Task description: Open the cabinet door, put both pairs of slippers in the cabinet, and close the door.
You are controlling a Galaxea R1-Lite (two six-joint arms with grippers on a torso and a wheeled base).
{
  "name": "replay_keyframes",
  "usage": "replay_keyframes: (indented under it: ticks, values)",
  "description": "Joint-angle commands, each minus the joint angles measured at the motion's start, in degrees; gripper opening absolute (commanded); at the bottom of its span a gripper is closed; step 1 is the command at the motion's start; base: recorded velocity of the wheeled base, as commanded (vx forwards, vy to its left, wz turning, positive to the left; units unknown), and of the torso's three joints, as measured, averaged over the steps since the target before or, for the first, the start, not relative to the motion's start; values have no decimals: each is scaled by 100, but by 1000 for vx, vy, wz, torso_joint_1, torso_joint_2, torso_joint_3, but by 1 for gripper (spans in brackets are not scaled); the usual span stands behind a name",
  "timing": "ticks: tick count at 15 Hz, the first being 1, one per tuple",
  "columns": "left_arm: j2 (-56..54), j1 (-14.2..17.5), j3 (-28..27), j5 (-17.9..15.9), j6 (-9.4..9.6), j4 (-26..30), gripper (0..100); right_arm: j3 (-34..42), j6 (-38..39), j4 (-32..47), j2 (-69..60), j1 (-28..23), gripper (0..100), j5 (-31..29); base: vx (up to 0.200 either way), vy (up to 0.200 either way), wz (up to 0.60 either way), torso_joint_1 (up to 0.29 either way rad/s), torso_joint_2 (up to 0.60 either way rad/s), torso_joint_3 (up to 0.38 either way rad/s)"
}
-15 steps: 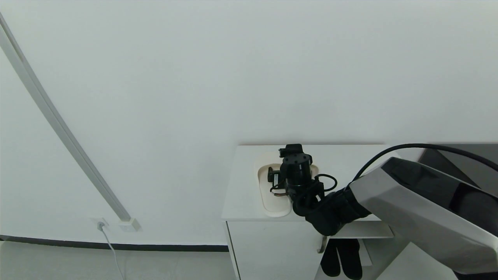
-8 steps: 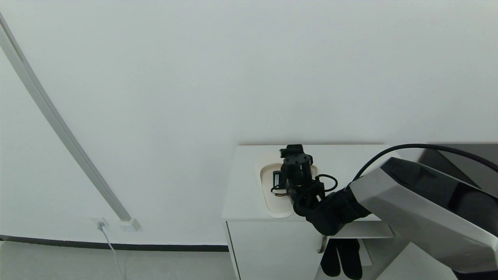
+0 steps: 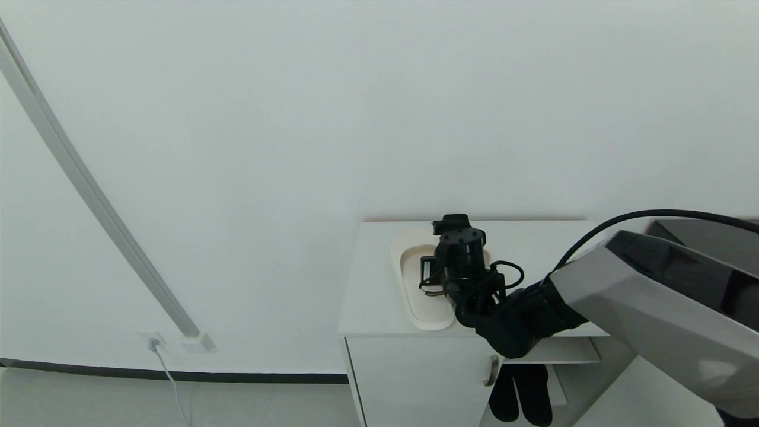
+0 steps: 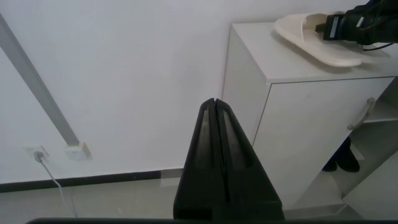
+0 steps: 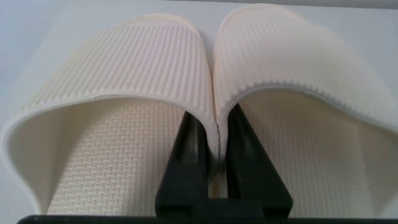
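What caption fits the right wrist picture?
The right claw pinches the cream slippers together atop the white cabinet.

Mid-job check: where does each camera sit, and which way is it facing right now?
Head: on the head, facing forward and down at the wall and cabinet; right arm shows.
Left wrist: left of the cabinet, facing it; own shut left pincer shows.
Right wrist: above the cabinet top, facing the slippers; right pincer grips them.
All three share the slippers.
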Motion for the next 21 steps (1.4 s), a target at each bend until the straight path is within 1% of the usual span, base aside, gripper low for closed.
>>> replay_keyframes:
  ticks: [1, 3, 7, 8, 9, 10, 12, 21]
  values:
    - [7, 0, 1, 1, -1, 0, 0, 582, 8, -9, -710, 29, 0, 153, 0, 0, 0, 0, 0, 0]
    - [7, 0, 1, 1, -1, 0, 0, 1153, 34, -18, -1238, 126, 0, 285, 0, 0, 0, 0, 0, 0]
    - [7, 0, 1, 1, -10, 0, 0, 2498, 17, -396, -2248, 434, 0, 487, 0, 0, 0, 0, 0, 0]
    - [7, 9, 1, 1, -10, 0, 0, 2859, 8, -396, -2530, 530, 0, 671, 0, 0, 0, 0, 0, 0]
    - [7, 0, -8, 1, -10, 0, 0, 3043, -10, -343, -2714, 627, 0, 882, 0, 0, 0, 0, 0, 0]
    - [7, 0, 1, 1, -10, 0, 0, 3078, -54, -326, -2776, 750, 0, 909, 0, 0, 0, 0, 0, 0]
    - [7, 0, 1, 1, -10, 0, 0, 3069, -63, -326, -2758, 829, 0, 909, 0, 0, 0, 0, 0, 0]
    - [7, 0, 1, 1, -27, 0, 0, 2964, -63, -335, -2477, 829, 0, 882, 0, 0, 0, 0, 0, 0]
